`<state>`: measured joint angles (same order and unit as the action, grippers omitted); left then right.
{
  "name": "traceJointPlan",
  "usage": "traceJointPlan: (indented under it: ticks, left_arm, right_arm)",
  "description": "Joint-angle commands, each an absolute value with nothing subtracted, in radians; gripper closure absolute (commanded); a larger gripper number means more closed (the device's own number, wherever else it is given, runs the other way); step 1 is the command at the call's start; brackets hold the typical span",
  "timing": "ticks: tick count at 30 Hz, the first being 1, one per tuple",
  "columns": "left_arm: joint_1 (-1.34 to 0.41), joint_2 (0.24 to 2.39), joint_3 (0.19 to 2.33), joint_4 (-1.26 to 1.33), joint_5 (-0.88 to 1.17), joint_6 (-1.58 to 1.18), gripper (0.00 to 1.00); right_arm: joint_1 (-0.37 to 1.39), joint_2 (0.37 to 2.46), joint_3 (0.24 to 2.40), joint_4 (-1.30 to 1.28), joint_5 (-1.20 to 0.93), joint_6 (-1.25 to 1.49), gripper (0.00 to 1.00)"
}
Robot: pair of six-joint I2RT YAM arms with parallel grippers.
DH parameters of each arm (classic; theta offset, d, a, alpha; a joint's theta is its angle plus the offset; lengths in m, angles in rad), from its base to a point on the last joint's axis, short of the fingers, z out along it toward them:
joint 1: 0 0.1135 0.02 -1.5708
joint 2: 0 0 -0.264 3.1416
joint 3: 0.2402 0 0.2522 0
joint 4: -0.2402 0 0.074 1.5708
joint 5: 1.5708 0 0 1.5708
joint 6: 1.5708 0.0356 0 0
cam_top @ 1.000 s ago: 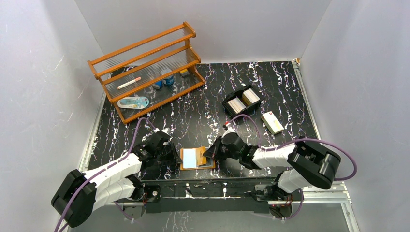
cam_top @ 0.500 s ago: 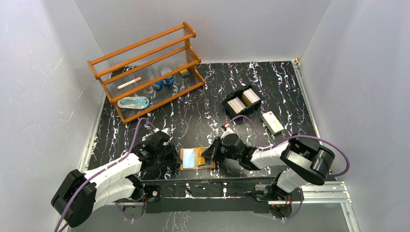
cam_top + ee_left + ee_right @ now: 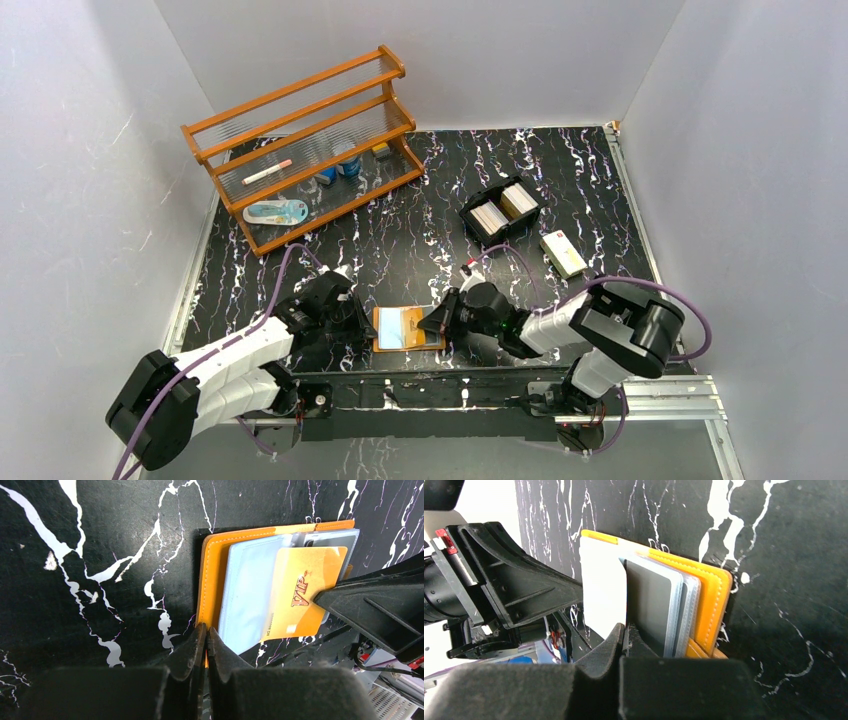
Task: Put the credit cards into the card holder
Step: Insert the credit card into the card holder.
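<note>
The orange card holder (image 3: 384,343) lies open at the near table edge, clear sleeves (image 3: 247,595) showing. My left gripper (image 3: 206,630) is shut on the edge of its orange cover (image 3: 210,580). A gold credit card marked VIP (image 3: 302,592) lies across the sleeves. My right gripper (image 3: 625,627) is shut on that card's edge (image 3: 601,595), reaching in from the right (image 3: 432,322). I cannot tell whether the card is inside a sleeve. More credit cards stand edge-on in a black tray (image 3: 502,210) at the back right.
An orange tiered rack (image 3: 310,150) with small items stands at the back left. A cream oblong box (image 3: 563,253) lies right of the black tray. The two grippers face each other closely over the holder, near the table's front rail (image 3: 450,375).
My right gripper has stayed in nearly the same place with the card, keeping it over the sleeves. The left gripper has kept its hold and place.
</note>
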<state>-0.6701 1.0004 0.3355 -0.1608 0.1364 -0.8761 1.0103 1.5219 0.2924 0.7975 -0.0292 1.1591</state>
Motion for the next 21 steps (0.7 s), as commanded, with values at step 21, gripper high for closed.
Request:
traceJointPlan:
  ticks: [21]
  left_arm:
    - [-0.667, 0.982, 0.284, -0.175, 0.182, -0.927, 0.98]
  right_arm:
    - [1.064, 1.453, 0.559, 0.163, 0.115, 1.059, 0.66]
